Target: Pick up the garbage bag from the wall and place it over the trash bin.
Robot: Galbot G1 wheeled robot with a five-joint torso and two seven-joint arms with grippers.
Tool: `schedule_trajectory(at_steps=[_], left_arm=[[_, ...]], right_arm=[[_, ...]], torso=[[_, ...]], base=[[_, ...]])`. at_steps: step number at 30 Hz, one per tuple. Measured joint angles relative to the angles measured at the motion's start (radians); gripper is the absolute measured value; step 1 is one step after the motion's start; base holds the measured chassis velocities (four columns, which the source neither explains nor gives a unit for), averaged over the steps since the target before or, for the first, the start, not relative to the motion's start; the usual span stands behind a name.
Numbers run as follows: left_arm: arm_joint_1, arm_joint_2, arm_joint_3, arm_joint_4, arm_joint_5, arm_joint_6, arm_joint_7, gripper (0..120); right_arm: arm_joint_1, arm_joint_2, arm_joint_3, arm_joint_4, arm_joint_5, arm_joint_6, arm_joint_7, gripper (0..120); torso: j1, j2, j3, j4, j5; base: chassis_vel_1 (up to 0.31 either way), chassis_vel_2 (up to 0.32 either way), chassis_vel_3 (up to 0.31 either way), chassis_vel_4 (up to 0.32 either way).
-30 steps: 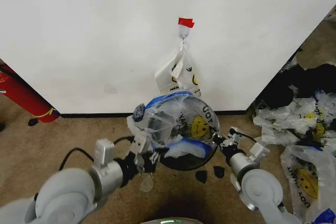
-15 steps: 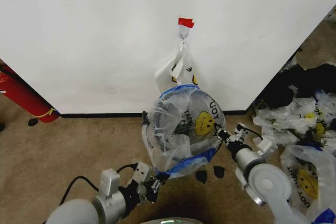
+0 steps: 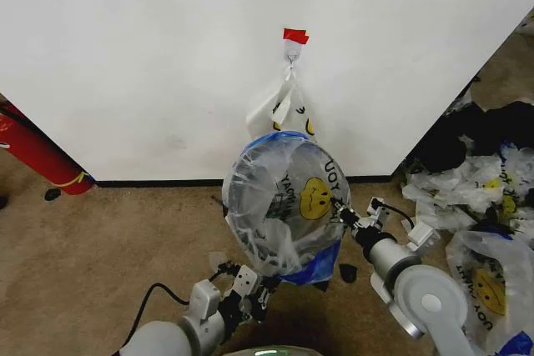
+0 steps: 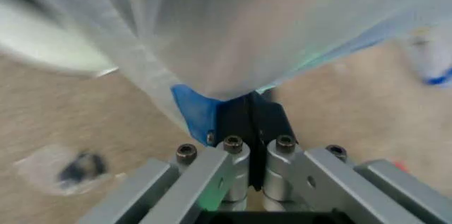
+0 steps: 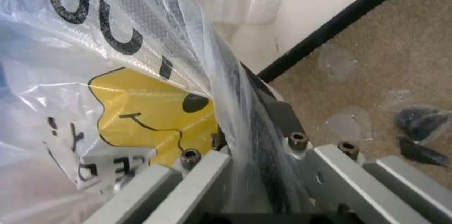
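The garbage bag point(image 3: 288, 206), see-through with blue edges and a yellow smiley, is stretched into a round dome in front of the wall point(image 3: 150, 56). The trash bin point(image 3: 267, 199) shows only as a dark shape through the film. My left gripper point(image 3: 254, 293) is low on the near side, shut on the bag's blue edge point(image 4: 194, 115). In the left wrist view its fingers point(image 4: 272, 121) are pressed together on the plastic. My right gripper point(image 3: 342, 213) is shut on the bag's right side. The film point(image 5: 233, 107) runs between its fingers beside the smiley point(image 5: 148, 107).
A whiter smiley bag point(image 3: 284, 110) hangs from a metal hook point(image 3: 292, 56) under red tape point(image 3: 294, 36). A red cylinder point(image 3: 33, 152) leans at the left. Several loose bags point(image 3: 484, 198) lie piled on the carpet at the right. A black scrap point(image 3: 348, 273) lies near the bin.
My left gripper has pulled back toward me and downward with the bag's blue edge, spreading the bag wider and lower over the bin. The right gripper has barely shifted.
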Motion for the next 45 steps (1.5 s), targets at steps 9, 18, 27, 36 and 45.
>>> schedule_trajectory(at_steps=[9,18,27,36,45], left_arm=[[-0.007,-0.038,-0.038,0.104,0.017,-0.03,-0.042,0],[0.018,-0.034,-0.048,0.031,-0.018,-0.038,-0.047,9],[0.155,0.047,-0.158,-0.083,0.041,-0.018,-0.021,45],[0.279,0.072,-0.197,-0.169,0.034,-0.008,-0.106,74],[0.205,0.079,-0.272,-0.295,-0.252,-0.012,-0.204,60]], right_arm=[[-0.013,-0.005,0.008,0.016,0.015,-0.002,-0.001,0],[-0.016,0.006,0.002,-0.006,-0.01,-0.003,-0.008,0],[0.005,0.018,0.002,-0.082,-0.042,0.01,-0.016,0],[0.015,0.016,-0.014,-0.122,-0.1,0.03,-0.028,0],[-0.013,0.026,-0.07,-0.077,-0.247,0.071,-0.044,0]], torso=[[0.0,0.0,0.0,0.0001,0.0001],[0.0,0.0,0.0,0.0,0.0001],[0.0,0.0,0.0,0.0,0.0001],[0.0,0.0,0.0,0.0001,0.0],[0.0,0.0,0.0,0.0001,0.0001]], base=[[0.0,0.0,0.0,0.0],[0.0,0.0,0.0,0.0],[0.0,0.0,0.0,0.0],[0.0,0.0,0.0,0.0],[0.0,0.0,0.0,0.0]])
